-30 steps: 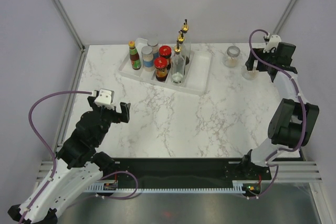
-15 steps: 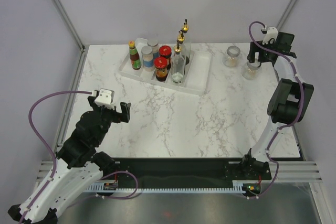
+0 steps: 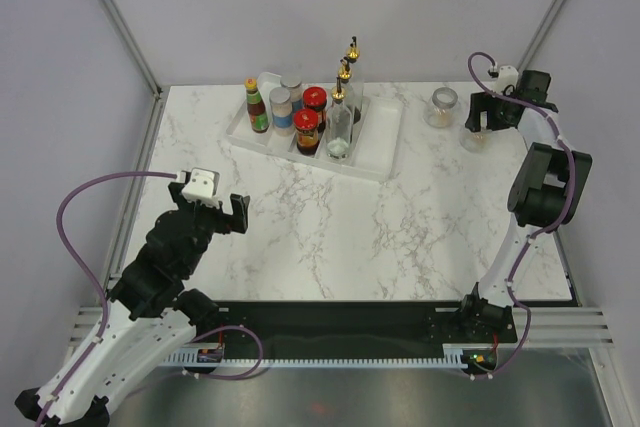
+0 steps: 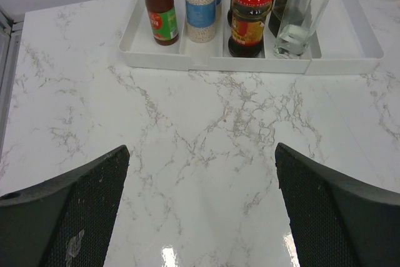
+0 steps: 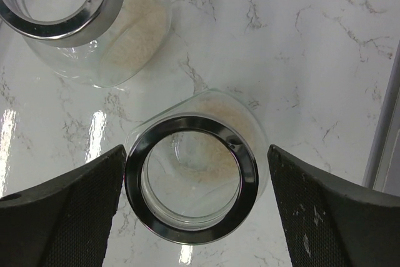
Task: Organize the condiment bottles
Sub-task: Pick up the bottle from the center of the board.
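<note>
Motion at the far corner: right gripper (image 3: 487, 115) has swung over a spice jar (image 5: 190, 178), jaws spread either side, nothing grasped yet; left gripper (image 4: 201, 173) waits, released. Pickup looks imminent.

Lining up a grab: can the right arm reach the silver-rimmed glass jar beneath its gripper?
Probably yes: the right gripper hangs open astride the silver-rimmed glass jar; the neighbouring jar stands apart.
</note>
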`<state>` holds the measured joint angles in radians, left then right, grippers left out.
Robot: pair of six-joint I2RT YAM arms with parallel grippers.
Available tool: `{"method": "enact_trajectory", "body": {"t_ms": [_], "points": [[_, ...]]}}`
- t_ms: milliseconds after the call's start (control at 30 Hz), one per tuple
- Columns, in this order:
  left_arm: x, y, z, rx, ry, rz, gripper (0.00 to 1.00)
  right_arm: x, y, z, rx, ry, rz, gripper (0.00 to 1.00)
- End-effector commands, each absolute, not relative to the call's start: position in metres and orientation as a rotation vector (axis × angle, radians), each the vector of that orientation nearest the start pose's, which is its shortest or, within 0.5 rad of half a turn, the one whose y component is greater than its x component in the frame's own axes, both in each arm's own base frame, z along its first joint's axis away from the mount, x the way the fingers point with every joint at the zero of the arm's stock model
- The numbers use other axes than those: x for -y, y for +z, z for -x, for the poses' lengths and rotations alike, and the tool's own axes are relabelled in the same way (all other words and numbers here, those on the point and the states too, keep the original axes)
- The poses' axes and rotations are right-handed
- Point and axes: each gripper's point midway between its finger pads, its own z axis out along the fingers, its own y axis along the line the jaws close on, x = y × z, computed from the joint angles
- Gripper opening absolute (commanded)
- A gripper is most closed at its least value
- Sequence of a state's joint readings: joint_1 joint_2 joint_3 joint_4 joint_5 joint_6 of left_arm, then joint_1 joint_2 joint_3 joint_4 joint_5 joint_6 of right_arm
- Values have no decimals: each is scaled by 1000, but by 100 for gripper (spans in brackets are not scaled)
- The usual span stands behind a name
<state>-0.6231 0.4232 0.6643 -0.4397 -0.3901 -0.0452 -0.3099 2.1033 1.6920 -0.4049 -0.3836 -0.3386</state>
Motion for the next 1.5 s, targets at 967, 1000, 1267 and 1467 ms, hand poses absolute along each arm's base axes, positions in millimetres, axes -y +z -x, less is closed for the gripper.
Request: {"method": "enact_trajectory", "body": {"t_ms": [967,1000,1267,1467], "points": [[82,258,-225,-1712,-152,-222,100,77,145,-492,-2200,233,370,0],[82,257,-225,-1715,-152,-224,100,72,147,-488,-2196,242,377,0],[82,256,-225,-1719,-147,-224,100,17,168,-474,-2156,317,488,0],[82,255,-226,-1723,-146,-225,100,-30,191,-478,-2105,373,561,0]]}}
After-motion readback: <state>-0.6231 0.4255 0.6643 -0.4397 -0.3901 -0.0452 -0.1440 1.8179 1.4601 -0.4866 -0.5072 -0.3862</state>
